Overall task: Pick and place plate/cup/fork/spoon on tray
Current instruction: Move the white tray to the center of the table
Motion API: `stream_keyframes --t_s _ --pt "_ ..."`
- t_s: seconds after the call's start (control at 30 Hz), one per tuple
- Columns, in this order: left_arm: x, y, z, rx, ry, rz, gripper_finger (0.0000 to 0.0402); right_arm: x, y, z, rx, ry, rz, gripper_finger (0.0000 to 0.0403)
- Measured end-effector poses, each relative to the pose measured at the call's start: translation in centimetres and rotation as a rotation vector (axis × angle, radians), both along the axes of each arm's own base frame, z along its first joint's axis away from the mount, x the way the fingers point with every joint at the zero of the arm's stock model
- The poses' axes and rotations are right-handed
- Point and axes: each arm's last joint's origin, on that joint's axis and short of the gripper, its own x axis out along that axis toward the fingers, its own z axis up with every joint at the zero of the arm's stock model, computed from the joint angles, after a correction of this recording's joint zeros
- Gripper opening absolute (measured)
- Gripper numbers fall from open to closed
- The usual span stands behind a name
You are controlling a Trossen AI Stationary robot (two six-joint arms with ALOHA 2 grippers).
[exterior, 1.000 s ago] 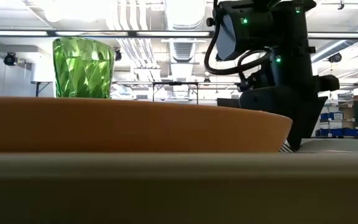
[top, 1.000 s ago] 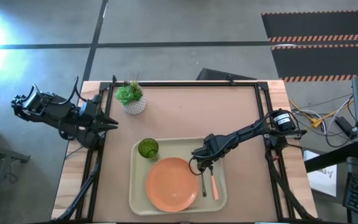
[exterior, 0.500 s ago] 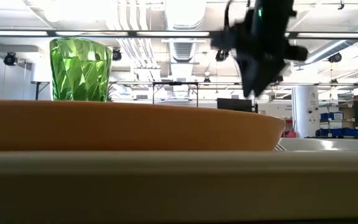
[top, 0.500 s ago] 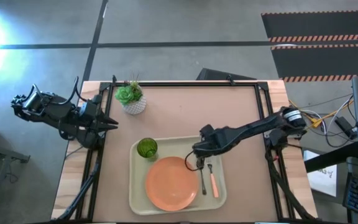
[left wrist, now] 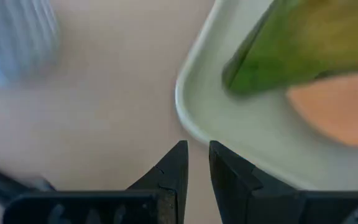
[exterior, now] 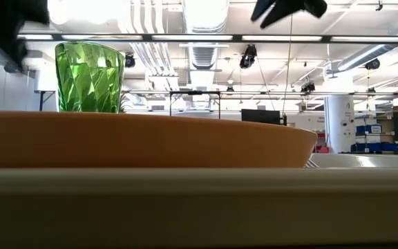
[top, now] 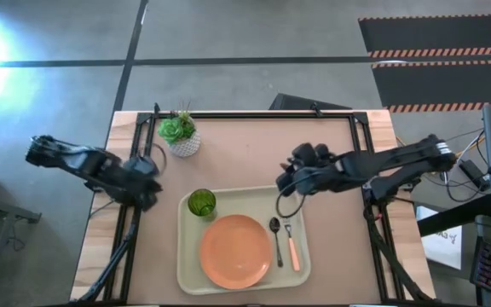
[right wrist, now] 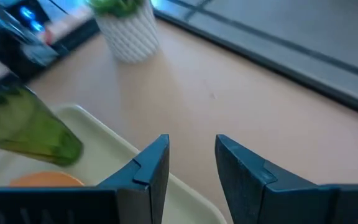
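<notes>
A cream-white tray is sitting at the near middle of the brown worktop, and all four pieces of tableware are lying inside it. The salmon-orange plate is filling the tray's centre. The green cup is standing upright in the far left corner, just beside the plate. The dark spoon and the pink-handled fork are lying side by side along the tray's right side, close together, both with their long axes running from far to near, the spoon's bowl and the fork's tines at the far end.

The right tool is hovering over the tray's far right edge, just beyond the heads of the spoon and fork. Its fingers are standing apart with nothing between them. The left tool is hovering over the worktop's left part, level with the cup; its fingers are almost together, leaving only a narrow gap, and are gripping nothing. In its own view the tray's rounded corner and the cup are lying straight ahead.

Judging from this layout, placing looks finished. If anything needed adjusting, the right arm is nearer the cutlery and the left arm nearer the cup. A white pot with a green plant is standing at the far left, well apart from the tray.
</notes>
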Motion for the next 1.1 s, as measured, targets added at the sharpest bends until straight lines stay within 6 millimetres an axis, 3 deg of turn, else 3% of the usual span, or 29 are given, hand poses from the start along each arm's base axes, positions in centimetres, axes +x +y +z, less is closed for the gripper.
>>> stream_keyframes --t_s 0.13,0.27,0.33,0.4,0.6,0.9,1.1 --pt "0.9 -0.8 -5.9 -0.182 0.121 0.077 0.0047 -1.4 -0.3 2.1 -0.036 -0.07 0.054 0.0118" --pt "2.6 -1.9 -10.5 -0.363 0.073 0.05 0.0042 -2.5 -0.5 3.2 -0.042 -0.087 0.102 0.0111" --pt "3.5 -2.4 -11.8 -0.425 0.005 0.027 0.0032 -2.9 -0.6 3.5 -0.047 -0.089 0.118 0.0102" --pt "4.4 -2.8 -12.2 -0.456 -0.05 0.023 0.0017 -3.1 -0.6 3.6 -0.044 -0.085 0.144 0.0092" --pt "5.1 -3.4 -12.5 -0.405 0.064 0.029 0.0003 -3.4 -0.6 3.6 -0.044 -0.06 0.174 0.0064" --pt "4.4 -3.9 -10.5 -0.288 0.273 0.033 0.0 -3.5 -0.6 3.4 -0.045 -0.027 0.179 0.0058" --pt "4.2 -3.8 -11.1 -0.27 0.323 0.068 0.0 -3.6 -0.7 3.3 -0.06 -0.005 0.18 0.0056"
